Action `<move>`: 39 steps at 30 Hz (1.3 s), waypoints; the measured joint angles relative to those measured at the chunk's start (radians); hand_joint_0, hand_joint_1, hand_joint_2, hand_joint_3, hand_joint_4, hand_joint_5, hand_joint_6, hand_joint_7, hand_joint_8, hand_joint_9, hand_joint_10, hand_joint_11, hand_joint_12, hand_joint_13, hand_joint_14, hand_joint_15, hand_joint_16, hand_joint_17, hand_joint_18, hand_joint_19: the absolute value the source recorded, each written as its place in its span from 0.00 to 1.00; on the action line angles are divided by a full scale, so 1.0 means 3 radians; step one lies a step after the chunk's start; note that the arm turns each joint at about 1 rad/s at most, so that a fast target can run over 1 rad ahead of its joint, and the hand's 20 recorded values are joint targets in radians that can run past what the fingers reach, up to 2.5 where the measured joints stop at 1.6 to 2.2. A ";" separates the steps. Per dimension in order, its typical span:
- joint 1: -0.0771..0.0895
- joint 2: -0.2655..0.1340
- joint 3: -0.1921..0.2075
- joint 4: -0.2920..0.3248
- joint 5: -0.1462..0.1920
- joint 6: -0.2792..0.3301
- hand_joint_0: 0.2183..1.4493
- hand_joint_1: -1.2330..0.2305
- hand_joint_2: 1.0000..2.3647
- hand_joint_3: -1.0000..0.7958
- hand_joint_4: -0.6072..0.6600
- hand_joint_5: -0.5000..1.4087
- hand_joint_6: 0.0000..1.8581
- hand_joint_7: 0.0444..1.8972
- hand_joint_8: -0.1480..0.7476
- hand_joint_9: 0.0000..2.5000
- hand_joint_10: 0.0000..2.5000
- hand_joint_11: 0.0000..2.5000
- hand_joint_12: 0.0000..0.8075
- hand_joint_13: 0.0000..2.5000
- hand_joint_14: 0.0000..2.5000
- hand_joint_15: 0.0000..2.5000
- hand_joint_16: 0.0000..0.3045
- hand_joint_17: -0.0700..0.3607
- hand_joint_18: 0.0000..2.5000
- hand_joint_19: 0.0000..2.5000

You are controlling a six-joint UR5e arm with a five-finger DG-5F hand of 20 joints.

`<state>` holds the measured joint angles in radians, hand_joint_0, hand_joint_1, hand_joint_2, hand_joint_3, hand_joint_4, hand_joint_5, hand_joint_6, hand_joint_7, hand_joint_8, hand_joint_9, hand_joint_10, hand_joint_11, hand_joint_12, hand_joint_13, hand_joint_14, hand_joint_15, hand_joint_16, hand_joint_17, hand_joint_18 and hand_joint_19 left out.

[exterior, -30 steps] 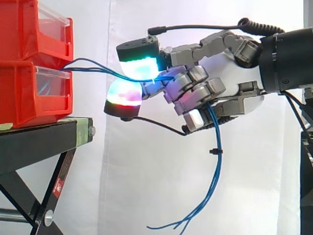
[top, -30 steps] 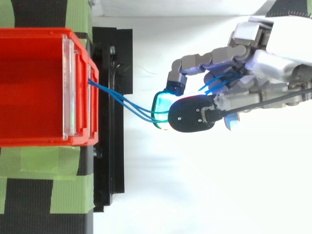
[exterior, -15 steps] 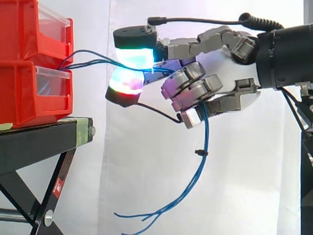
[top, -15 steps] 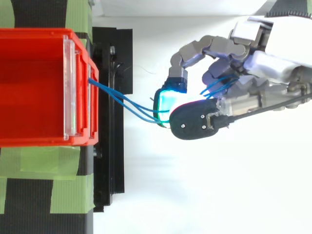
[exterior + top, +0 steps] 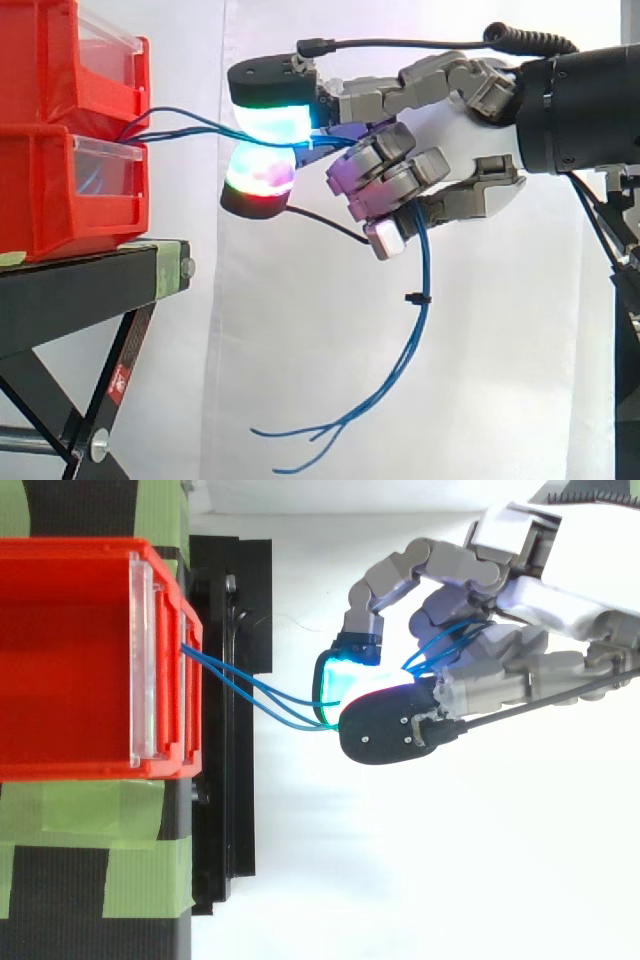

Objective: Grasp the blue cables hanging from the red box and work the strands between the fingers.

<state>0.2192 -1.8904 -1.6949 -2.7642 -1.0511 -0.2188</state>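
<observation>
— What do you have at the left, side on?
— You're looking at a black stand point(image 5: 95, 285) with crossed legs. A silver bolt point(image 5: 187, 267) sits at the end of its top, and one leg bears a small red sticker point(image 5: 119, 379).
— And from above?
— You'll see strips of green tape point(image 5: 135, 810) across its dark top. Behind everything hangs a white curtain point(image 5: 300, 380).

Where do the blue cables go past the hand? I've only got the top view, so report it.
Observer: In the side view the blue cables drop below the hand, loose ends hanging free.
Operator: Give me the pinch.
Observer: The strands pass between a green-glowing pad above and a red-glowing pad below.
Operator: Now the bin end.
Observer: Two red bins are stacked; the cables leave where the upper bin meets the lower bin.
</observation>
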 measured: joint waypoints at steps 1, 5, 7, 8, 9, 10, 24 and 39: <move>0.0000 0.0000 0.0000 -0.0001 0.0000 -0.0008 0.65 0.32 0.17 0.46 0.63 0.26 0.79 0.53 0.65 0.38 1.00 1.00 0.68 0.55 1.00 0.60 0.24 0.54 0.64 0.16; 0.0000 0.0001 0.0000 -0.0009 0.0004 -0.0033 0.57 0.38 0.01 0.18 0.56 0.23 0.79 0.57 0.65 0.38 1.00 1.00 0.68 0.55 1.00 0.60 0.24 0.54 0.64 0.16; 0.0000 0.0001 0.0000 -0.0012 0.0005 -0.0039 0.66 0.33 0.01 0.44 0.43 0.20 0.85 0.54 0.65 0.38 1.00 1.00 0.68 0.55 1.00 0.60 0.24 0.54 0.64 0.16; 0.0000 0.0001 0.0000 -0.0013 0.0005 -0.0039 0.71 0.33 0.14 0.58 0.46 0.19 0.89 0.54 0.65 0.38 1.00 1.00 0.68 0.55 1.00 0.60 0.24 0.54 0.64 0.16; -0.0001 0.0001 0.0000 -0.0014 0.0006 -0.0040 0.74 0.36 0.13 0.61 0.49 0.23 0.86 0.53 0.65 0.38 1.00 1.00 0.68 0.55 1.00 0.60 0.24 0.54 0.64 0.16; -0.0001 0.0001 0.0000 -0.0014 0.0006 -0.0041 0.77 0.37 0.14 0.56 0.50 0.24 0.86 0.53 0.65 0.38 1.00 1.00 0.68 0.55 1.00 0.60 0.24 0.54 0.64 0.16; 0.0001 0.0001 0.0000 -0.0015 0.0005 -0.0042 0.63 0.32 0.01 0.48 0.65 0.19 0.78 0.50 0.65 0.38 1.00 1.00 0.68 0.55 1.00 0.60 0.24 0.54 0.64 0.16; 0.0000 0.0000 0.0000 -0.0015 0.0006 -0.0043 0.60 0.35 0.00 0.09 0.59 0.15 0.81 0.52 0.65 0.38 1.00 1.00 0.68 0.55 1.00 0.60 0.24 0.54 0.64 0.16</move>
<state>0.2192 -1.8903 -1.6948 -2.7689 -1.0492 -0.2316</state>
